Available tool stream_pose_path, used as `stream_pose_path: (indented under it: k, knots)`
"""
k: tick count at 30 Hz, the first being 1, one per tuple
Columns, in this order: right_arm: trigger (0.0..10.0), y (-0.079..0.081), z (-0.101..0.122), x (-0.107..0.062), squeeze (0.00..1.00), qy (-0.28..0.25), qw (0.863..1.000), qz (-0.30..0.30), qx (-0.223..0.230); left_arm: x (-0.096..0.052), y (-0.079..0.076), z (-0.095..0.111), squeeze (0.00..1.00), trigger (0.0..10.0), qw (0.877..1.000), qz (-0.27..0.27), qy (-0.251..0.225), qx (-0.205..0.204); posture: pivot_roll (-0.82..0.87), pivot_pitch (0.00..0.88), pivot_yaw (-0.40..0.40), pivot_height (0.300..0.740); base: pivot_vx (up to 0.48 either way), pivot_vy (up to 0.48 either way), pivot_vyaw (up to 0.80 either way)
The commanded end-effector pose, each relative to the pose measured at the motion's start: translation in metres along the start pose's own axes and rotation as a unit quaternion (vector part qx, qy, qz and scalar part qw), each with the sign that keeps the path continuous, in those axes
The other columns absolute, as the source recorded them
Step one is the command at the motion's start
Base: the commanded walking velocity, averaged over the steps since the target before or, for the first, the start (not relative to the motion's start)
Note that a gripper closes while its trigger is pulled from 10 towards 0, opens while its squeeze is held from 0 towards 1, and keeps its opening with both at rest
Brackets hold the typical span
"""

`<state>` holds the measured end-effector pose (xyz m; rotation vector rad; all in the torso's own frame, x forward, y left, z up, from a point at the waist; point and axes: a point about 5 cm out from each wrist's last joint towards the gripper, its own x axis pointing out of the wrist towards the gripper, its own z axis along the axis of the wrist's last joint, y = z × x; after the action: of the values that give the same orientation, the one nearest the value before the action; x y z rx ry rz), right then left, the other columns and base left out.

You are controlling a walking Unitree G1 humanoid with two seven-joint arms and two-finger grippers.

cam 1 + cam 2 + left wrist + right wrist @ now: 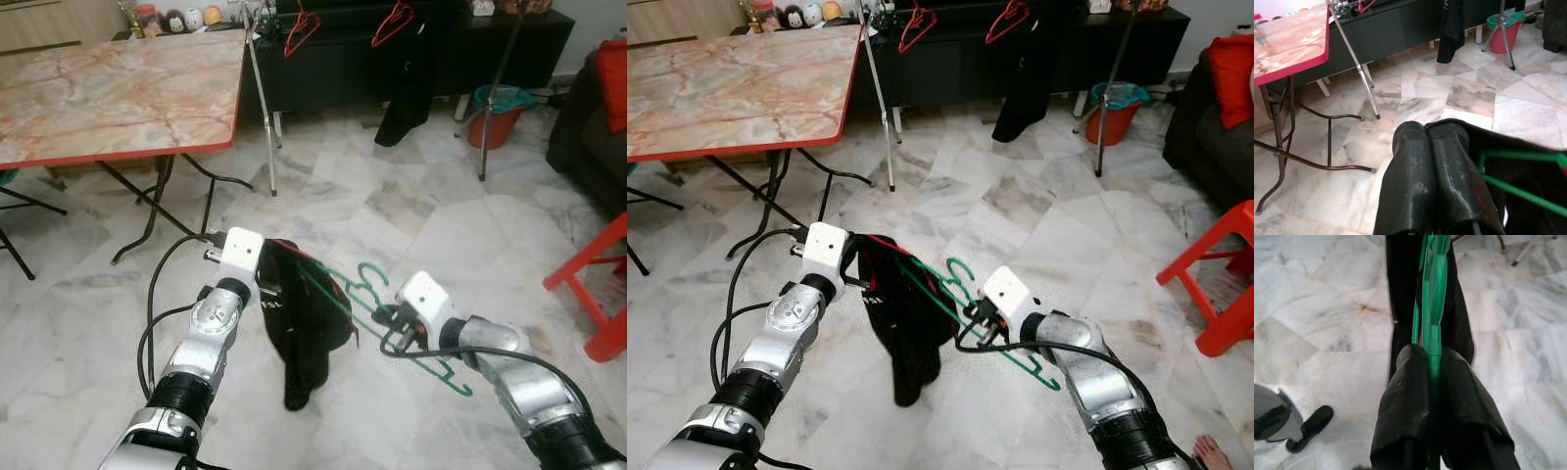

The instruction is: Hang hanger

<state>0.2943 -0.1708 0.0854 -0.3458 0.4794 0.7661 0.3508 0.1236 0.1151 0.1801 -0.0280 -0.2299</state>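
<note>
1. Both jaws are closed: the left gripper (263, 262) pinches the black garment (306, 328) at its upper edge, fingers (1449, 181) pressed together, and the right gripper (1432, 382) clamps the green hanger (377, 318) between its pads.
2. At far left stands a marble-topped table (108, 93) with a red rim and folding dark legs.
3. The left arm (201, 343) reaches forward over the marble floor (392, 206), a black cable looping beside it.
4. The garment hangs down from the left gripper, held low in front of the robot, between the two grippers.
5. The hanger's green bars run from inside the garment toward the right gripper, its hook (370, 277) curling up just beside that gripper.
6. Farther back, a rack (265, 108) carries two red hangers (299, 31) and a dark cloth (407, 88) in front of a black cabinet.
7. A red bucket (498, 116) sits right of these.
8. A red stool (600, 289) stands at far right.
</note>
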Motion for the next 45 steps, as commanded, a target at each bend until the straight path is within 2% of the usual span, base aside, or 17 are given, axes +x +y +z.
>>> stream_pose_path:
  k: [1,6,19,25,28,29,30,31,32,33,34,35,36,37,38,43,45]
  knots:
    - [0.0,0.006,0.004,-0.004,0.0,-0.011,0.999,0.025,-0.022,0.0,0.004,-0.001,0.0,0.0,1.0,0.012,0.005,-0.004,-0.19,0.06,0.073,0.74,0.0,0.0,0.0]
    - [0.0,0.024,-0.001,-0.015,0.0,-0.014,0.993,0.114,-0.04,0.002,0.004,0.001,0.0,0.0,1.0,0.011,0.003,-0.004,-0.2,0.058,0.074,0.74,0.0,0.0,0.0]
    - [0.0,0.039,-0.005,-0.028,0.0,-0.009,0.984,0.171,-0.044,0.002,0.004,-0.002,0.0,0.0,1.0,0.009,0.012,0.002,-0.2,0.059,0.081,0.74,0.0,0.0,0.0]
    - [0.0,0.039,-0.003,-0.032,0.0,-0.02,0.986,0.158,-0.048,-0.001,0.008,-0.014,0.0,0.0,0.999,0.02,0.042,0.016,-0.2,0.059,0.081,0.74,0.0,0.0,0.0]
    - [0.0,0.033,-0.001,-0.033,0.0,-0.048,0.993,0.104,-0.029,-0.006,0.019,-0.023,0.0,0.0,0.997,0.053,0.062,0.012,-0.2,0.06,0.078,0.74,0.0,0.0,0.0]
    - [0.0,0.027,-0.002,-0.033,0.0,-0.066,0.996,0.055,0.001,-0.009,0.026,-0.027,0.0,0.0,0.995,0.075,0.071,0.0,-0.2,0.061,0.076,0.74,0.0,0.0,0.0]
    - [0.0,0.027,-0.002,-0.033,0.0,-0.066,0.996,0.055,0.001,-0.009,0.026,-0.027,0.0,0.0,0.995,0.075,0.071,0.0,-0.2,0.061,0.076,0.74,0.0,0.0,0.0]
    - [2.2,0.021,-0.006,-0.034,0.0,-0.08,0.997,0.002,0.021,-0.011,0.031,-0.03,0.0,0.0,0.993,0.091,0.076,-0.016,-0.2,0.062,0.074,0.74,0.0,0.0,0.0]
    - [8.9,0.017,-0.009,-0.035,0.0,-0.087,0.995,-0.031,0.037,-0.012,0.033,-0.031,0.0,0.0,0.992,0.097,0.075,-0.023,-0.2,0.062,0.074,0.74,0.0,0.0,0.0]
    - [8.9,0.015,-0.011,-0.036,0.0,-0.091,0.993,-0.054,0.049,-0.013,0.035,-0.031,0.0,0.0,0.992,0.102,0.073,-0.028,-0.2,0.064,0.074,0.74,0.0,0.0,0.0]
    - [10.0,0.013,-0.014,-0.036,0.0,-0.103,0.989,-0.082,0.069,-0.014,0.037,-0.031,0.0,0.5,0.991,0.106,0.068,-0.04,-0.2,0.064,0.074,0.74,0.0,0.0,0.0]
    - [10.0,0.013,-0.018,-0.037,0.0,-0.116,0.983,-0.108,0.093,-0.015,0.038,-0.032,0.0,1.1,0.99,0.112,0.062,-0.055,-0.2,0.064,0.074,0.74,0.0,0.0,0.0]
    - [10.0,0.013,-0.018,-0.037,0.0,-0.116,0.983,-0.108,0.093,-0.015,0.038,-0.032,0.0,1.1,0.99,0.112,0.062,-0.055,-0.2,0.064,0.074,0.74,0.0,0.0,0.0]
    - [10.0,0.015,-0.021,-0.038,0.0,-0.121,0.98,-0.116,0.108,-0.016,0.039,-0.032,0.0,4.4,0.99,0.114,0.06,-0.062,-0.2,0.064,0.074,0.74,0.0,0.0,0.0]
    - [10.0,0.018,-0.028,-0.036,0.0,-0.126,0.974,-0.139,0.127,-0.018,0.039,-0.031,0.0,10.0,0.989,0.117,0.051,-0.08,-0.2,0.064,0.074,0.74,0.0,0.0,0.0]
    - [10.0,0.019,-0.045,-0.029,0.0,-0.13,0.952,-0.215,0.173,-0.021,0.039,-0.03,0.0,10.0,0.985,0.122,0.033,-0.115,-0.2,0.056,0.074,0.74,0.0,0.0,0.0]
    - [10.0,0.012,-0.059,-0.024,0.0,-0.117,0.932,-0.276,0.204,-0.022,0.041,-0.026,0.0,10.0,0.98,0.126,0.011,-0.151,-0.2,0.054,0.074,0.74,0.0,0.0,0.0]
